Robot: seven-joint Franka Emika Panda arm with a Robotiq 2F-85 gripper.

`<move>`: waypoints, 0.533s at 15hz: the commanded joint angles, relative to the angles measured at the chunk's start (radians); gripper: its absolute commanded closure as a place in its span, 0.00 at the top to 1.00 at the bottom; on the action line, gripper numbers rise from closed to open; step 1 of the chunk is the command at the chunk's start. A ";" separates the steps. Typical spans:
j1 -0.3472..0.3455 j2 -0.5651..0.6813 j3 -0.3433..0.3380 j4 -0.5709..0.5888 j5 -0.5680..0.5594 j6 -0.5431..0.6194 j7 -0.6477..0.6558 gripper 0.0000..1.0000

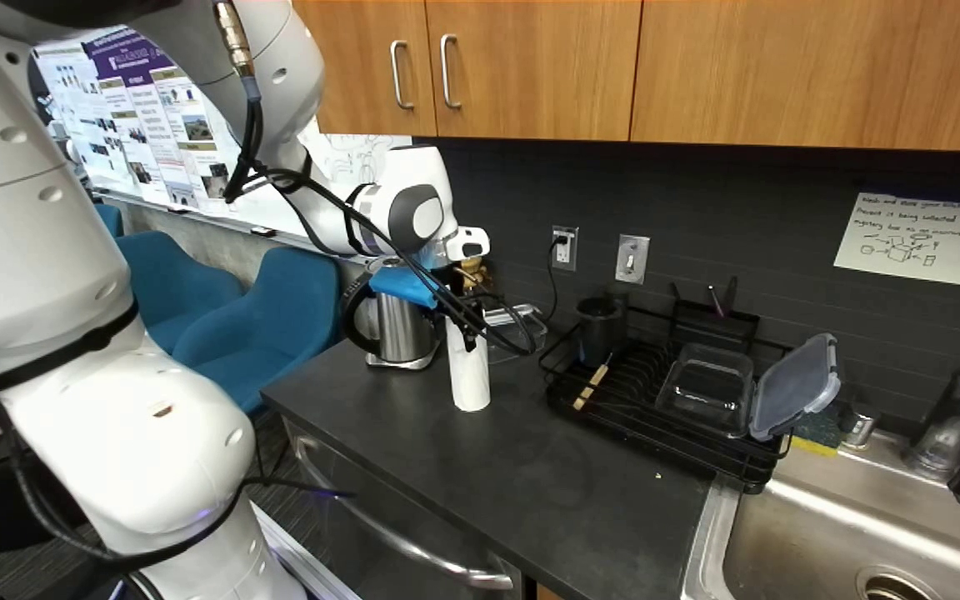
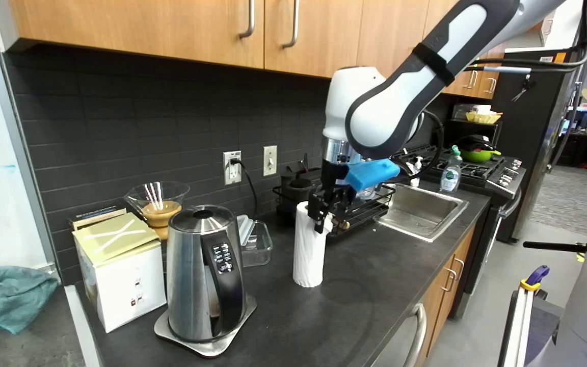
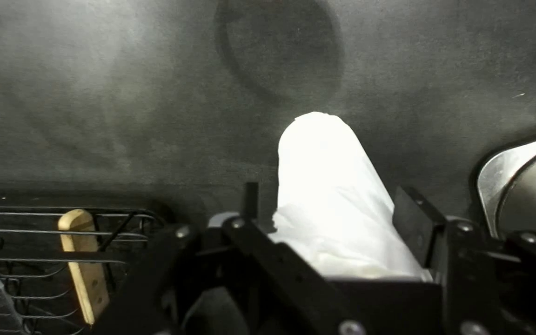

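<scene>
Dark counter (image 1: 563, 508): white roll (image 2: 308, 255) stands within the spread gripper (image 3: 329, 195)

Both exterior views, left to right: kettle (image 2: 202, 275); roll, set in from the front edge; nearby dish rack (image 1: 655, 442); sink (image 1: 788, 542). The wrist view alone shows a gap between roll and one finger (image 3: 251, 200). A handwritten note (image 1: 923, 238) appears only in an exterior view.

White arm (image 2: 377, 125), black cables (image 1: 253, 129), black end effector (image 3: 331, 209)

Bent arm (image 2: 385, 122), jaws downward, apart
</scene>
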 commanded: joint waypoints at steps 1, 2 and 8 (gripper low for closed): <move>-0.003 -0.004 0.004 -0.002 0.010 0.008 -0.023 0.45; -0.003 -0.004 0.004 -0.003 0.012 0.009 -0.024 0.36; -0.003 -0.004 0.003 -0.005 0.016 0.011 -0.028 0.00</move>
